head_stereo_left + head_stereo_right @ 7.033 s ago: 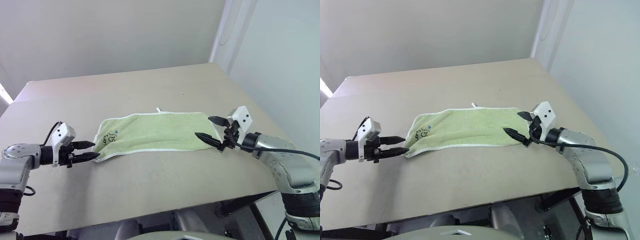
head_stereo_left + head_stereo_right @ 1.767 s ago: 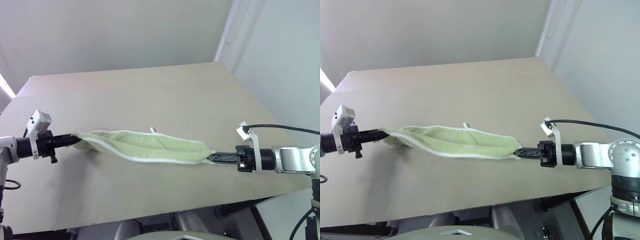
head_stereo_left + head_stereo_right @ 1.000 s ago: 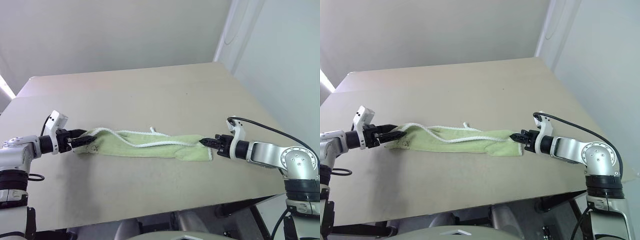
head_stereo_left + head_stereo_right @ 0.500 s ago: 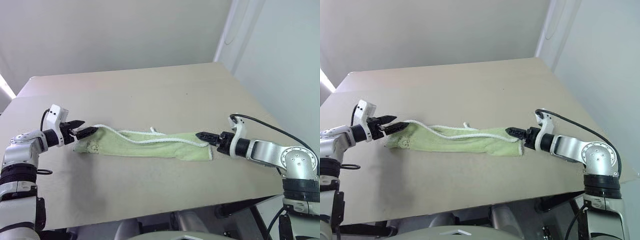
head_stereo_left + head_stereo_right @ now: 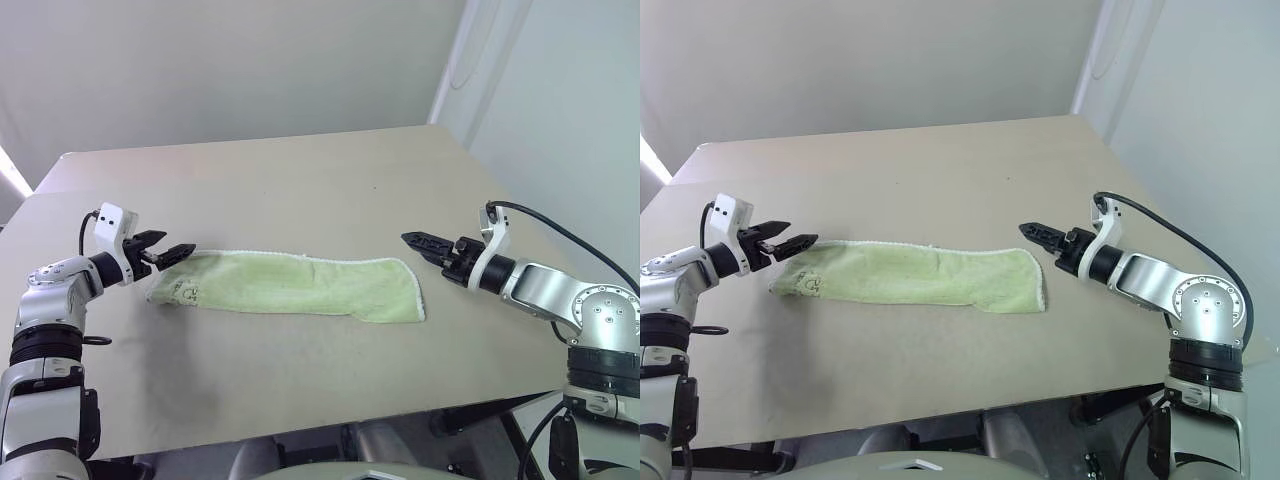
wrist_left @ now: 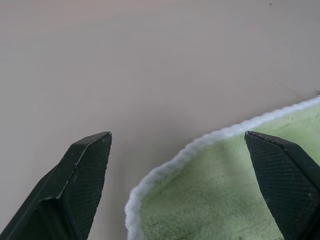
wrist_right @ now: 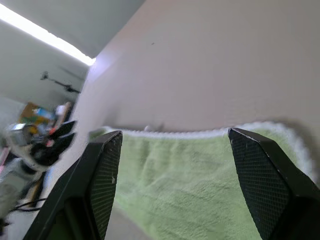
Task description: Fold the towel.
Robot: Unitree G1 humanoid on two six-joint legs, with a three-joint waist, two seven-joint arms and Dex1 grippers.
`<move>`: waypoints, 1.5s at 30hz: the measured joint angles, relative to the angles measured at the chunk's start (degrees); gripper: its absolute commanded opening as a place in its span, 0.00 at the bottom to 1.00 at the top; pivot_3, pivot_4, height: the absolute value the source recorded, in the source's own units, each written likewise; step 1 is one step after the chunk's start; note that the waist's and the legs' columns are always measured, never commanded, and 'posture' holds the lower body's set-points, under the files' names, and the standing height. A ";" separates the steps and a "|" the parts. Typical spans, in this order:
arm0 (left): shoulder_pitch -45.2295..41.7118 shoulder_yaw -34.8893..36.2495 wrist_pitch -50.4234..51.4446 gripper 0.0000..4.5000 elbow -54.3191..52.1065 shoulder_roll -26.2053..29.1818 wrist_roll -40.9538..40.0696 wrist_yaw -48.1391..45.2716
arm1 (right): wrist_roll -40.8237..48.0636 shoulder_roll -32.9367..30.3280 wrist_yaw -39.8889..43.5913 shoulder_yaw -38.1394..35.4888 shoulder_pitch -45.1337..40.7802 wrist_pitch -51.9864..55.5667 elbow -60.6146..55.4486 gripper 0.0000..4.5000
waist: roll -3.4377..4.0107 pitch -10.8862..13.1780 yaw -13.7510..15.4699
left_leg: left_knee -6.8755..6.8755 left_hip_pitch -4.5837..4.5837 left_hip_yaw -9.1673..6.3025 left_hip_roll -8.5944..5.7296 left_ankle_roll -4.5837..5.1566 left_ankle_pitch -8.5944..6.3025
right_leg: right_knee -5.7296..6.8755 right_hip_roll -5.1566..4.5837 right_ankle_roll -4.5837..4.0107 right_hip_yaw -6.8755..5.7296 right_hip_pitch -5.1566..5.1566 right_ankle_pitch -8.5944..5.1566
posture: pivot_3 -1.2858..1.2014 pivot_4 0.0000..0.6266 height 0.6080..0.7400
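The towel (image 5: 290, 285) lay as a long folded strip on the bench (image 5: 300, 190). Both pincers, left (image 5: 172, 253) and right (image 5: 422, 243), hung apart, empty, off its ends. Next likely came regrasping for a crosswise fold.

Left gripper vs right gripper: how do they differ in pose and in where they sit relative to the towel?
The left gripper hovers right at the towel's printed end, while the right gripper sits clear of the other end, with bare table between. The left gripper points toward the robot's right; the right gripper points toward its left. Shared: both are open and hold nothing, and the towel lies flat between them.
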 measured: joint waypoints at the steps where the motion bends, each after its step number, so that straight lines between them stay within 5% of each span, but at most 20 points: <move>1: -0.22 0.35 0.53 1.00 -0.30 0.01 -0.41 -0.40 | -3.57 -0.26 1.68 1.04 0.78 -2.22 -3.07 0.78 | 0.00 0.00 0.01 | -0.01 0.00 -0.02 0.00 0.00 0.00 | 0.00 0.00 0.01 -0.02 -0.01 0.00 | 0.52 0.00 0.79; 6: 3.01 1.30 8.61 1.00 -12.42 2.79 -5.54 -8.24 | -12.62 -3.28 12.85 5.54 4.66 -6.69 -12.34 0.78 | -0.02 -0.01 -0.26 | -0.02 0.01 0.00 0.02 0.00 0.00 | -0.04 0.00 0.01 -0.01 -0.04 -0.01 | 0.52 0.00 0.79; 13: 12.57 1.82 14.30 1.00 -29.46 8.90 -9.54 -16.06 | -3.91 -7.12 17.67 1.49 5.65 1.08 -7.61 0.78 | 0.05 0.03 -0.03 | 0.01 0.11 0.02 0.00 -0.01 0.00 | -0.03 -0.02 -0.24 0.00 0.03 -0.15 | 0.52 0.00 0.79; 17: 17.11 -0.24 11.59 1.00 -33.01 9.51 -7.89 -17.86 | 11.84 -10.57 13.48 -1.04 9.75 6.57 -3.06 0.78 | 0.04 0.03 0.05 | 0.01 0.08 0.01 0.00 0.00 0.00 | -0.04 -0.01 -0.27 -0.01 0.11 -0.17 | 0.52 0.00 0.79; 24: 17.31 -4.20 10.17 1.00 -35.56 5.06 -6.62 -16.42 | -2.27 -13.16 14.13 3.25 21.62 1.82 -18.87 0.78 | 0.03 0.03 -0.33 | 0.01 0.13 0.12 0.01 -0.01 0.00 | -0.06 -0.02 -0.21 0.08 0.12 -0.16 | 0.52 0.00 0.79; 33: 15.76 -7.50 10.00 1.00 -34.80 2.17 -5.52 -15.52 | 26.21 -10.56 -2.10 4.36 22.98 -1.60 -9.55 0.78 | 0.00 0.04 0.00 | -0.01 0.07 0.06 0.01 0.00 0.00 | -0.14 0.01 -0.25 0.05 0.18 -0.17 | 0.52 0.00 0.79; 45: 13.82 -9.76 7.27 1.00 -30.74 0.31 -4.00 -16.21 | 30.31 -2.40 -10.31 4.46 27.92 -4.02 -9.35 0.78 | 0.02 0.03 -0.08 | 0.00 0.12 0.06 0.01 0.00 0.00 | -0.12 0.00 -0.23 0.07 0.22 -0.16 | 0.52 0.00 0.79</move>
